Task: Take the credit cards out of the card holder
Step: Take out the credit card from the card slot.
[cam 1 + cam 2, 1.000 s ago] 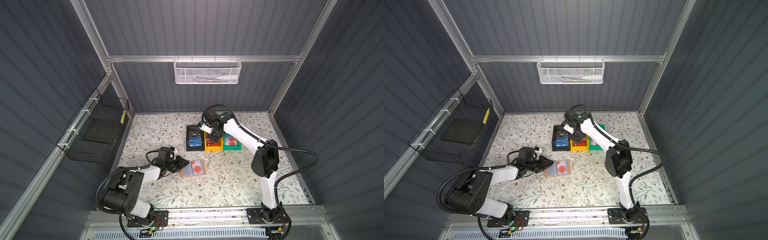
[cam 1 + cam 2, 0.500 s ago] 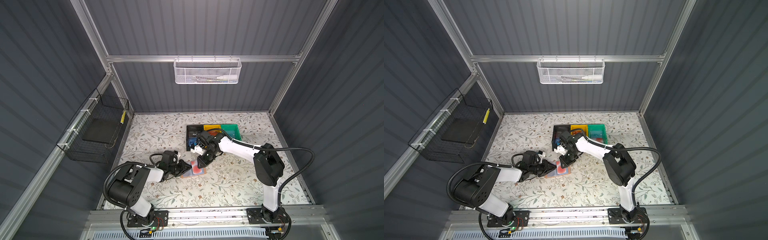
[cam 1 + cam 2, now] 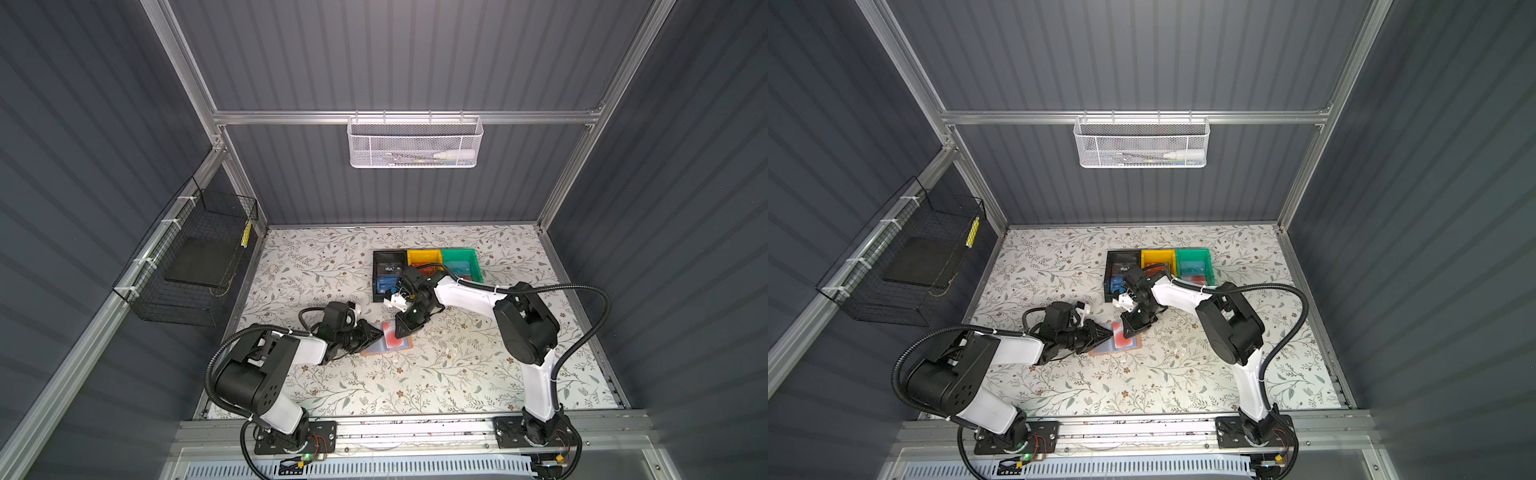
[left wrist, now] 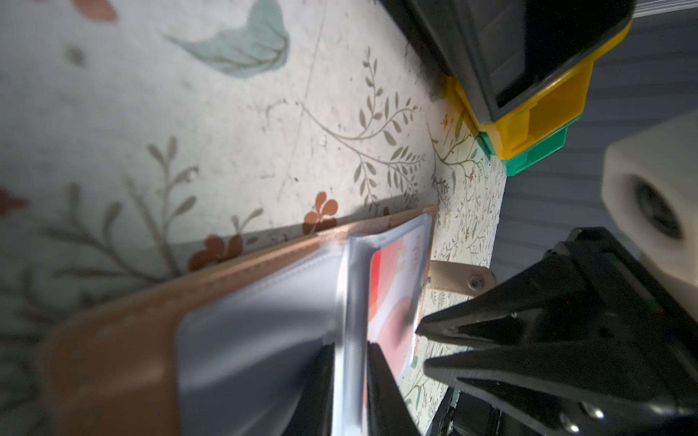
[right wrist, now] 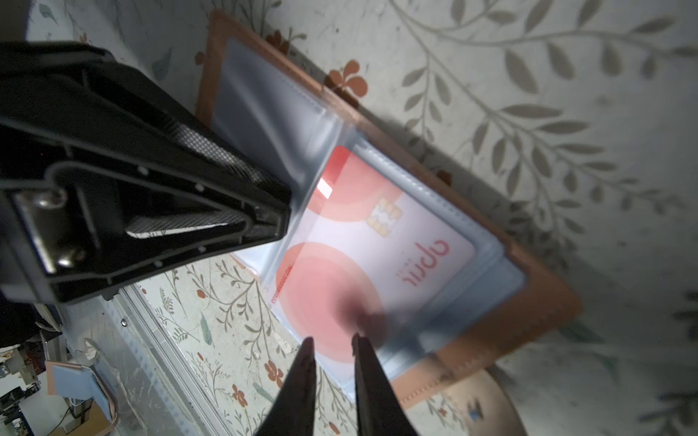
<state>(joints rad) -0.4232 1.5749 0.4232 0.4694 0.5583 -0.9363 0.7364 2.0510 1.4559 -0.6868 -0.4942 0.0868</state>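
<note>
The peach-pink card holder lies open on the table, in both top views. A pale card with red circles sits in its clear sleeve. My left gripper lies low at the holder's left edge, part open around a clear sleeve leaf that stands up between its fingers. My right gripper points down over the card's near edge from the back; its jaws stand a narrow gap apart with nothing between them. In a top view the two grippers, left and right, nearly meet over the holder.
A black bin, a yellow bin and a green bin stand in a row just behind the holder, with cards in them. A wire basket hangs on the left wall. A white mesh basket hangs on the back wall.
My right arm swung from over the bins down to the card holder, and its jaws narrowed. My left gripper moved only slightly at the holder's sleeve and stayed part open.
</note>
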